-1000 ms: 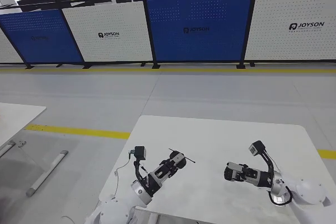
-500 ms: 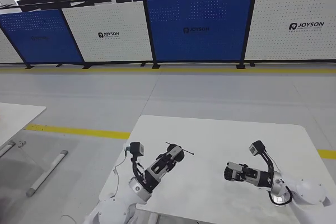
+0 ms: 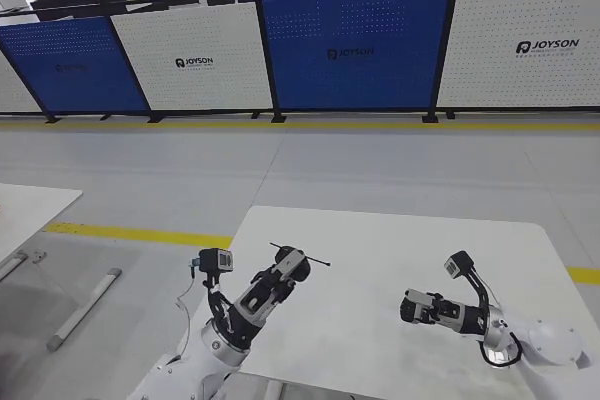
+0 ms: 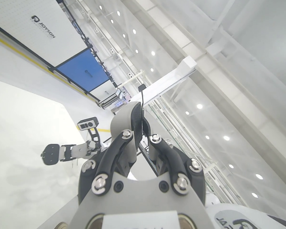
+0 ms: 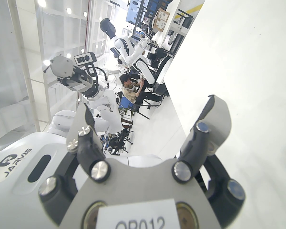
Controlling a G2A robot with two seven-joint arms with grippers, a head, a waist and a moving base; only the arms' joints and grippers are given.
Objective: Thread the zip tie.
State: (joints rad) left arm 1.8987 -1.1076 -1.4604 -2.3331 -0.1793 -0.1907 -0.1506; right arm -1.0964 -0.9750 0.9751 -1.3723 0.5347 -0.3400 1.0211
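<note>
**Left arm swings the tie away**

In the last second the left gripper [image 3: 292, 263] has moved up and over to the robot's left. It took the zip tie [image 3: 302, 255] with it. The right gripper [image 3: 410, 307] has stayed put, so the two are now farther apart. The tie is one straight strip with no loop, so the threading looks not yet begun. The grippers likely need to come close again first.

The left gripper is squeezed tight on the tie, up above the table [image 3: 430, 240]. The tie pokes out on both sides of it. The right gripper is spread wide and holds nothing, well apart from the tie.
</note>
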